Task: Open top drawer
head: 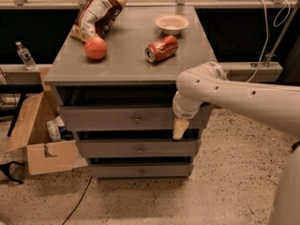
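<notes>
The top drawer (108, 118) is the uppermost grey front of the grey cabinet, with a small round brass knob (137, 120) at its centre. A dark gap shows between its front and the cabinet top. My gripper (180, 128) hangs from the white arm (225, 95) at the right end of that drawer front. Its pale yellow tip points down over the drawer's lower edge, well to the right of the knob. Two lower grey drawers (138, 150) sit beneath.
On the cabinet top (126, 60) lie a chip bag (96, 15), an orange fruit (95, 48), a tipped red can (161, 48) and a white bowl (171, 24). An open cardboard box (42, 142) stands on the floor at the left. A water bottle (24, 55) stands on the left ledge.
</notes>
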{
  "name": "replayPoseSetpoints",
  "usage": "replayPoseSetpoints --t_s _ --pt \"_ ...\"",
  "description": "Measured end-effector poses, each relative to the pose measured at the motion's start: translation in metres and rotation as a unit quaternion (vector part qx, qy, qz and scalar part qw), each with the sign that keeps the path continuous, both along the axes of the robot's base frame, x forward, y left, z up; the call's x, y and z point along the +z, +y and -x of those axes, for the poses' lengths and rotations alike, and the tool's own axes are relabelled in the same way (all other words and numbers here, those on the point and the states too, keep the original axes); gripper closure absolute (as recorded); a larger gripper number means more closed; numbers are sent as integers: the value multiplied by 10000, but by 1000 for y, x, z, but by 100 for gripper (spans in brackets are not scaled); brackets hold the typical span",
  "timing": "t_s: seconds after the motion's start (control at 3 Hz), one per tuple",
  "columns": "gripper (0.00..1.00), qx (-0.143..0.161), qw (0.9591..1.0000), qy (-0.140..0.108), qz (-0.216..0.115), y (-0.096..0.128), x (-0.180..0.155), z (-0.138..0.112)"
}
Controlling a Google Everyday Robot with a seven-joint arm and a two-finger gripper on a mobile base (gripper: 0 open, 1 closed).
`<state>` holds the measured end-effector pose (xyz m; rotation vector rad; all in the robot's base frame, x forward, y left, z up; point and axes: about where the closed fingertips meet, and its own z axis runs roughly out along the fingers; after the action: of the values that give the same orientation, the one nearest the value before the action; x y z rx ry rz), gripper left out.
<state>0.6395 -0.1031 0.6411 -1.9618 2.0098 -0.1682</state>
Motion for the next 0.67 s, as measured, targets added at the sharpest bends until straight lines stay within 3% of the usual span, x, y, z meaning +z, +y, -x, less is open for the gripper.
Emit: replayPoseSetpoints --t_s 0.67 --pt "63 -128 9999 9 15 -14 2 9"
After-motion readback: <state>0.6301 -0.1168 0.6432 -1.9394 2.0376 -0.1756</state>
